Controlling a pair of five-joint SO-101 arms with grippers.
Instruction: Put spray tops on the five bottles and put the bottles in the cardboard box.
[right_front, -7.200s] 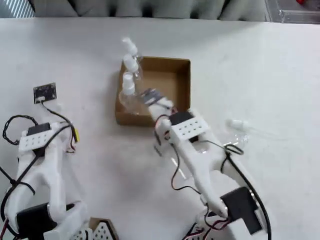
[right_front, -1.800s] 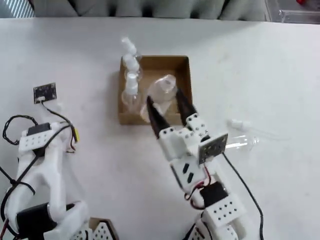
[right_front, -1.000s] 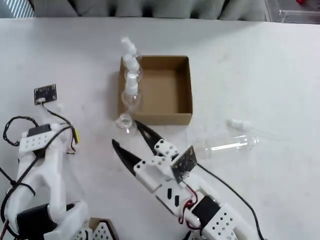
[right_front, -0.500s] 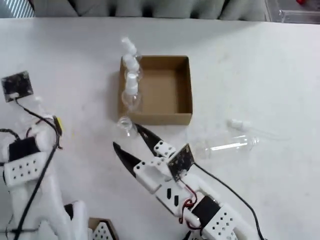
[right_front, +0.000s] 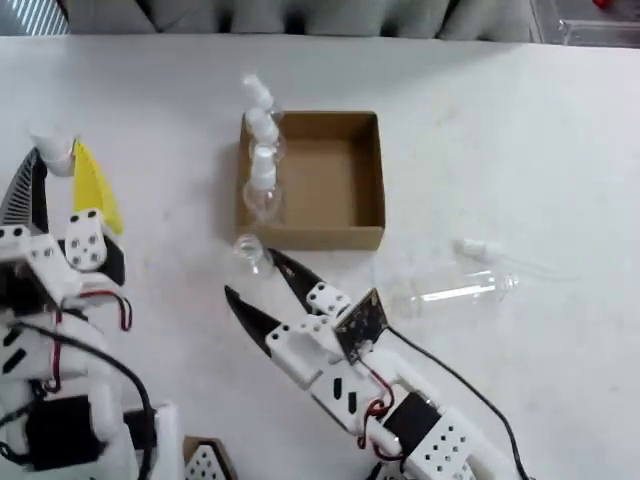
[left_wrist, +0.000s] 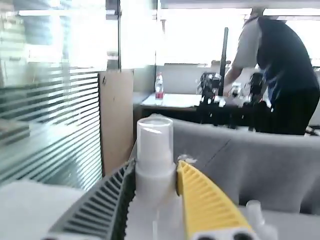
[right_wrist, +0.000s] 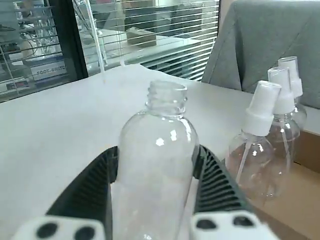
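My right gripper (right_front: 251, 272) is shut on a clear bottle without a top (right_front: 247, 250), upright on the table just in front of the cardboard box's (right_front: 372, 180) near left corner. In the right wrist view the open-necked bottle (right_wrist: 157, 150) stands between the black fingers (right_wrist: 100, 175). My left gripper (right_front: 55, 158) is raised at the left of the table, shut on a white spray top (right_front: 52, 150); the spray top (left_wrist: 155, 150) sits between a grey and a yellow finger. Three topped bottles (right_front: 262, 165) stand along the box's left wall. Another topless bottle (right_front: 460, 292) lies on the table to the right, a loose spray top (right_front: 475, 247) beside it.
The right half of the box floor (right_front: 335, 180) is bare. The white table (right_front: 520, 130) stretches open to the far side and to the right. A small cardboard piece (right_front: 200, 455) lies at the near edge between the arm bases.
The right gripper carried the topless bottle from over the box down to the table by its near left corner, then held still. The left arm rose, spray top in its fingers.
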